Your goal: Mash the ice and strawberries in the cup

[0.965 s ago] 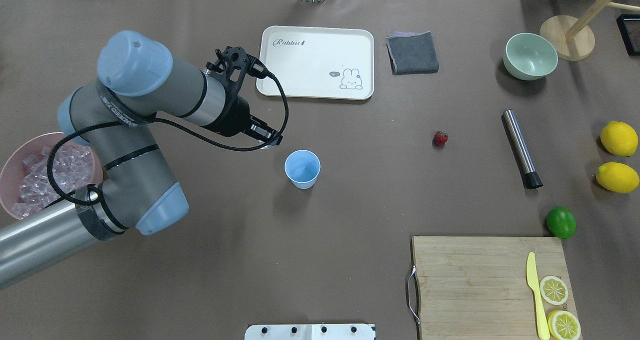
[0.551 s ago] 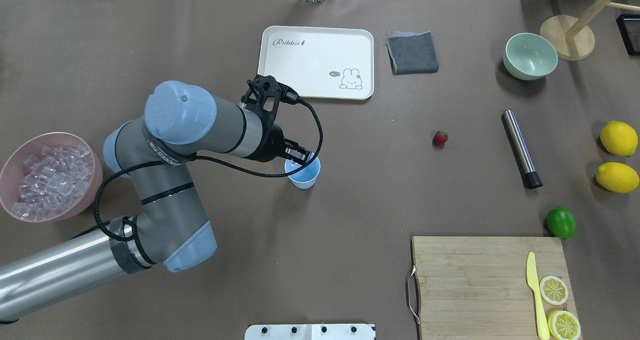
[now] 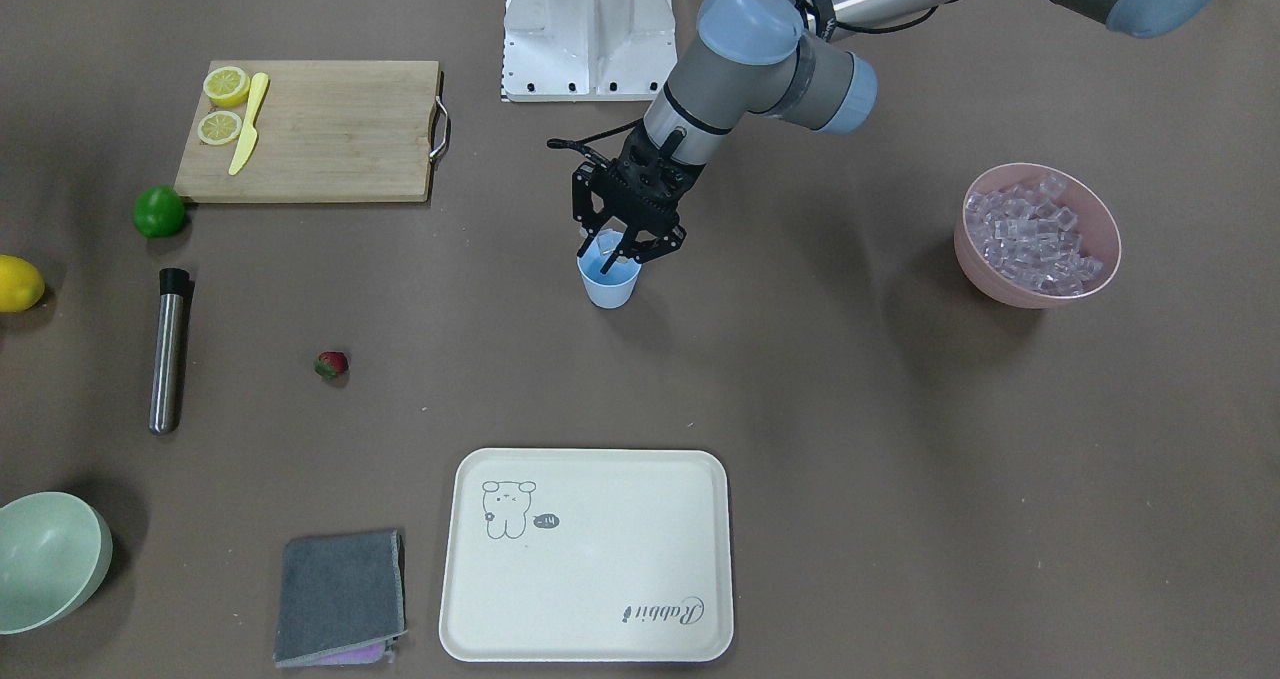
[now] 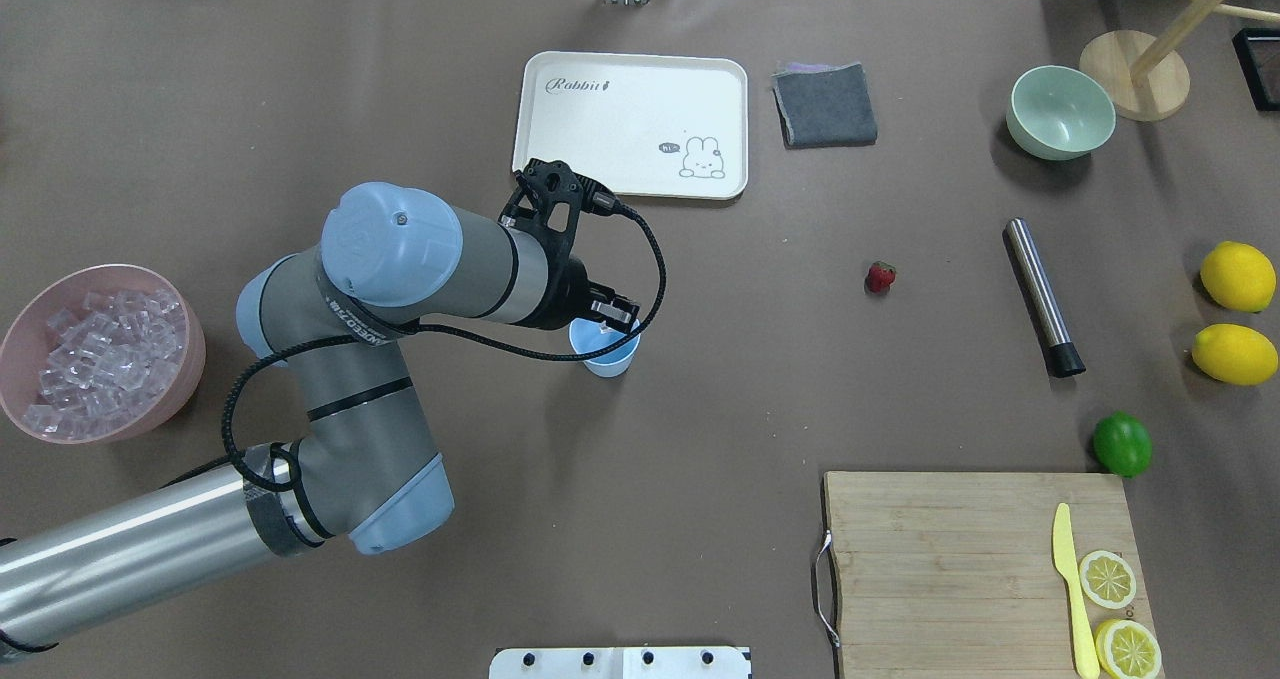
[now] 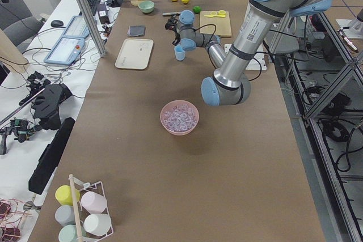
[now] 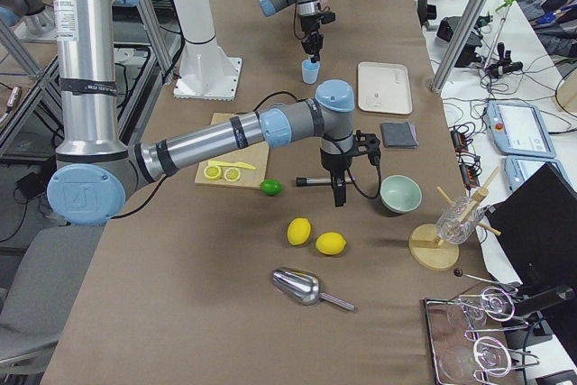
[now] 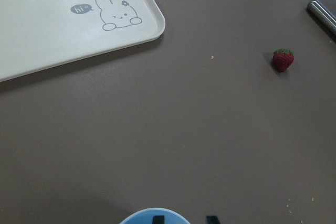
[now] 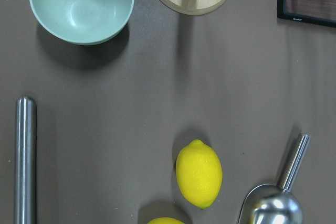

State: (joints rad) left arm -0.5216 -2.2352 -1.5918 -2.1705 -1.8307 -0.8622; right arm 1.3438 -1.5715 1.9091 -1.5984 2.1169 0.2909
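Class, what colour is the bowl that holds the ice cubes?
The bowl is pink, clearest in the exterior front-facing view.

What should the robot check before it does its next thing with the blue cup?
1. The cup stands upright: ok.
2. The left tool is right over the cup: ok.
3. The ice is ready in the pink bowl: ok.
4. Some ice is inside the cup: cannot tell, the tool hides the inside.
5. The strawberry is in the cup: not ok, it lies on the table.
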